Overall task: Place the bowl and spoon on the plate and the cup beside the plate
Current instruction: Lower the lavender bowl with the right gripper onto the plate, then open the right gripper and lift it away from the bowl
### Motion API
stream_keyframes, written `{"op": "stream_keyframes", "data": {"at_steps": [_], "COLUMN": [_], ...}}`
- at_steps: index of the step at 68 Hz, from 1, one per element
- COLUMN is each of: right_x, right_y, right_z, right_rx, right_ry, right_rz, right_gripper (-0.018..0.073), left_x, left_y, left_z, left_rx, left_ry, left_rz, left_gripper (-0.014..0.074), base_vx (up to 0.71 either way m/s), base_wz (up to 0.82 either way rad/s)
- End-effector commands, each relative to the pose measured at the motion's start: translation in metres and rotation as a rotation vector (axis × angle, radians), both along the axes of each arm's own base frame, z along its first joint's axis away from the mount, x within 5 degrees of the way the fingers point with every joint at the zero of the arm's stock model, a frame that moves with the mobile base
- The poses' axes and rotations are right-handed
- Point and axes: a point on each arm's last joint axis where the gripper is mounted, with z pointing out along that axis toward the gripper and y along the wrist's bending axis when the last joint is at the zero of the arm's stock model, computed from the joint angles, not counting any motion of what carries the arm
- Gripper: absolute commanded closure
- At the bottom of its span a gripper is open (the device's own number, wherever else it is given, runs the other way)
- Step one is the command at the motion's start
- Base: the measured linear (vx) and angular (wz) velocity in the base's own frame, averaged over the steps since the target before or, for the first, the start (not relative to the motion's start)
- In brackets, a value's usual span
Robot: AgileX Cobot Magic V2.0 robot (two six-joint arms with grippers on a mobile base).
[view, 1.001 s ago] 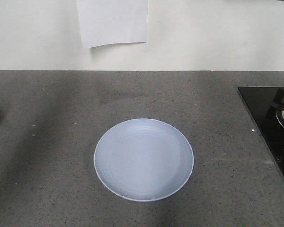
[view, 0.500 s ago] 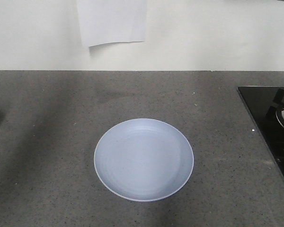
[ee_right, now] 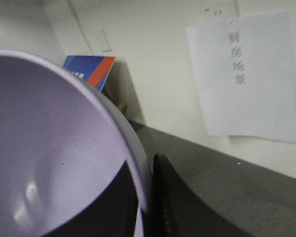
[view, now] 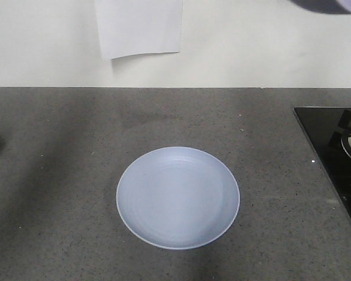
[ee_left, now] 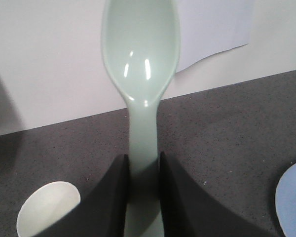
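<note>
Bowl point(ee_right: 54, 148) sits clamped by its rim in the right gripper point(ee_right: 148, 197), one dark finger point(ee_right: 172, 202) outside the wall, the other showing inside; it fills the near left of that wrist view. Beyond the gripper: grey counter point(ee_right: 227, 197), then white wall with a paper sheet point(ee_right: 246, 74) and a blue-orange box point(ee_right: 89, 71) further left. In the front view only a purple sliver point(view: 324, 4) shows at the top right edge, likely this bowl held high.

Spoon point(ee_left: 140, 74) is pinched by its handle in the left gripper point(ee_left: 143, 192), scoop pointing away. Cup point(ee_left: 48, 207) stands just left of and below that gripper; plate point(ee_left: 292, 197) edge lies off to its right, on the counter, bare.

Step in hand, judged: bring bowl over plate point(view: 178, 197). Do it well: keep rim level, centre above the plate, lower until base touches, then release. Spoon should wait clear of the bowl's path.
</note>
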Motion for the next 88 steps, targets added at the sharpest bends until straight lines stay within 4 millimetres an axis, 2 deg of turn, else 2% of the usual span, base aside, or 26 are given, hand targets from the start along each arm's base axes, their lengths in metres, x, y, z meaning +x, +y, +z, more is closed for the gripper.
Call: {"op": "stream_keyframes", "data": {"at_steps": [1,8,13,27,37,46,56,66,88], "right_x": [0.016,0.039,0.057,0.087,0.106,0.117,0.124,0.125,0.127], "right_y": [0.025,0.052,0.074,0.117,0.130,0.133,0.135,0.134,0.132], "right_z": [-0.006,-0.034,-0.062,-0.133,-0.174,-0.201,-0.221,-0.226,-0.227], "right_rx": [0.018,-0.072,-0.166,-0.394,-0.541,-0.606,-0.643,-0.656,-0.678], "right_ry": [0.013,0.092,0.163,0.330,0.408,0.470,0.518,0.529,0.521], "right_rz": [0.099,0.169,0.218,0.311,0.279,0.259,0.274,0.278,0.245], "right_gripper": [0.0564,0.0564,0.0564,0.0561,0.0557,0.0551,0.0539,0.0485,0.0211], "left_x": [-0.002,-0.002,-0.002,-0.002,-0.002,-0.002,-0.002,-0.002,-0.002], "left_y": [0.000,0.000,0.000,0.000,0.000,0.000,0.000,0.000,0.000], "left_z": [0.014,0.014,0.014,0.014,0.014,0.014,0.014,0.014,0.014], "left_rx": [-0.008,-0.008,-0.008,-0.008,-0.008,-0.008,-0.008,-0.008,-0.008], "left_ry": [-0.094,-0.094,-0.094,-0.094,-0.094,-0.094,-0.094,-0.094,-0.094], "left_rz": [-0.021,-0.021,-0.021,-0.021,-0.021,-0.021,-0.021,-0.021,-0.021], "left_gripper": [0.0602,0.0602,0.0602,0.0602,0.0602,0.0602,0.0602,0.0602,0.0602], "base_vx": [0.00,0.00,0.00,0.00,0.00,0.00,0.00,0.00,0.00], "base_wz": [0.00,0.00,0.00,0.00,0.00,0.00,0.00,0.00,0.00]}}
